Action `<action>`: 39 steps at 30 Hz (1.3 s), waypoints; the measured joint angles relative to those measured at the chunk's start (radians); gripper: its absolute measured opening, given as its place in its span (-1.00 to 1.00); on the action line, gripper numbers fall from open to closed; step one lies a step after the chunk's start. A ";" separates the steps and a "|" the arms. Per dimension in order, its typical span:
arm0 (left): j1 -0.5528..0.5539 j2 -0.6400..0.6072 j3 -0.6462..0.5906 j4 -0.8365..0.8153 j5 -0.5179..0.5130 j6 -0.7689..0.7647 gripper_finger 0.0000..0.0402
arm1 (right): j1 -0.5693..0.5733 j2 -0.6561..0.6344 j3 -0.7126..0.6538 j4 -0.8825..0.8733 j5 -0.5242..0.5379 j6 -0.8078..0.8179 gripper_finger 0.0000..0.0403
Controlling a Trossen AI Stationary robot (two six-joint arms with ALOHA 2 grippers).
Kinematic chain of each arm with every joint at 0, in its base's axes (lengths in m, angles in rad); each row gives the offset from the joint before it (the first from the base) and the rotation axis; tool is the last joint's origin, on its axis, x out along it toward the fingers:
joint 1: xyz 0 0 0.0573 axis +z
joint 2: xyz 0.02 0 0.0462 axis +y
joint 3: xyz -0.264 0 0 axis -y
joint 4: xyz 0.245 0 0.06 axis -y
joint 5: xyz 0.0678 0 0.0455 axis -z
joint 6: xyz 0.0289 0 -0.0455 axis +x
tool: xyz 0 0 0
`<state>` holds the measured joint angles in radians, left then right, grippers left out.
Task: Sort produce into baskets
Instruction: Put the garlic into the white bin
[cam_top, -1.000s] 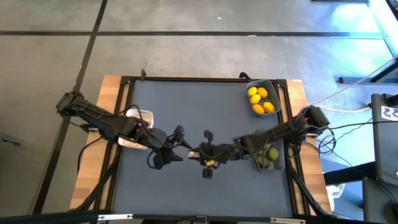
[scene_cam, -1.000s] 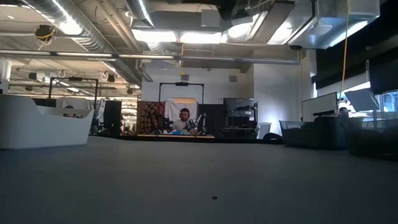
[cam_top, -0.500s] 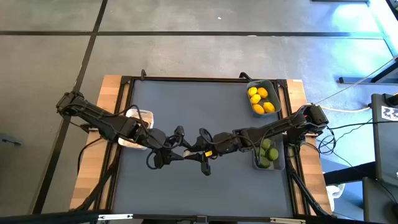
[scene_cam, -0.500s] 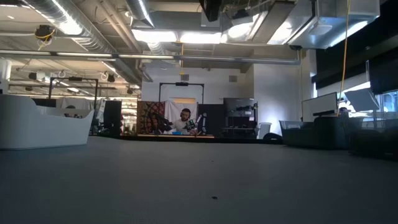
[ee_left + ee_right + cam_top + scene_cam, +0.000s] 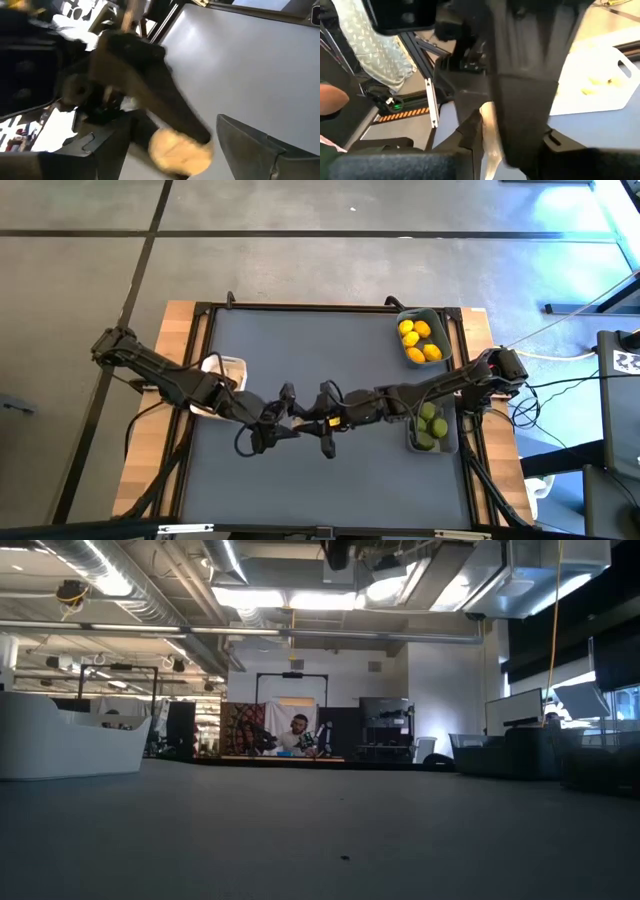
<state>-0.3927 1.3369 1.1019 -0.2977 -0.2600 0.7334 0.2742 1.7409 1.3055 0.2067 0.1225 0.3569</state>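
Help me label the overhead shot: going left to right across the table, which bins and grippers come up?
White basket → left gripper → right gripper → two baskets at the right edge: limes near, lemons far.

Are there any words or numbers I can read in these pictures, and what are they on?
No text can be read in any view.
White panel at the right edge of the high view: dark marks, too small to read.
Baskets, produce and both arms: no labels show.
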 joint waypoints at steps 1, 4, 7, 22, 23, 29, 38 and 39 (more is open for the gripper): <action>-0.005 0.001 0.000 0.002 -0.002 -0.001 0.39 | -0.001 0.000 0.000 0.005 -0.002 0.000 -0.55; -0.015 0.000 0.001 0.010 -0.021 0.003 0.24 | -0.001 0.000 0.000 0.036 -0.028 -0.002 -0.55; -0.016 -0.001 0.002 0.009 -0.039 0.006 0.04 | -0.001 0.000 0.000 0.047 -0.040 -0.002 -0.55; -0.021 -0.001 0.001 0.002 -0.052 -0.011 -0.38 | -0.001 0.001 0.000 0.048 -0.036 -0.022 -0.31; -0.021 -0.001 0.000 -0.001 -0.061 -0.025 -0.38 | -0.001 0.001 0.000 0.043 -0.035 -0.023 -0.25; -0.039 -0.006 -0.001 -0.029 -0.094 -0.088 -0.42 | 0.000 -0.048 0.003 -0.100 -0.092 -0.017 0.07; -0.071 -0.047 -0.001 -0.156 -0.202 -0.226 -0.40 | 0.001 -0.103 0.003 -0.296 -0.140 0.061 0.16; -0.073 -0.060 -0.001 -0.183 -0.203 -0.255 -0.40 | 0.001 -0.103 0.003 -0.316 -0.131 0.063 0.16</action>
<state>-0.4652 1.2770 1.1006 -0.4807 -0.4629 0.4782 0.2756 1.6382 1.3086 -0.1090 -0.0083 0.4198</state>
